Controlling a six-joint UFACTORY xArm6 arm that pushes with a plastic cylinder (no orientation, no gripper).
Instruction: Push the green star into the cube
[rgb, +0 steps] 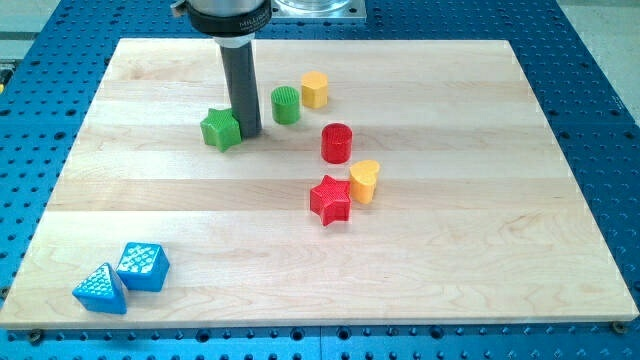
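The green star (220, 129) lies on the wooden board at the upper left of centre. My tip (249, 134) stands right against the star's right side, touching or nearly touching it. The blue cube (143, 266) sits near the board's bottom left corner, far from the star, with a blue triangular block (101, 289) touching its left side.
A green cylinder (286, 105) stands just right of my rod, with a yellow hexagonal block (315, 89) beyond it. A red cylinder (337, 143), a yellow heart (364, 181) and a red star (330, 199) cluster near the board's centre.
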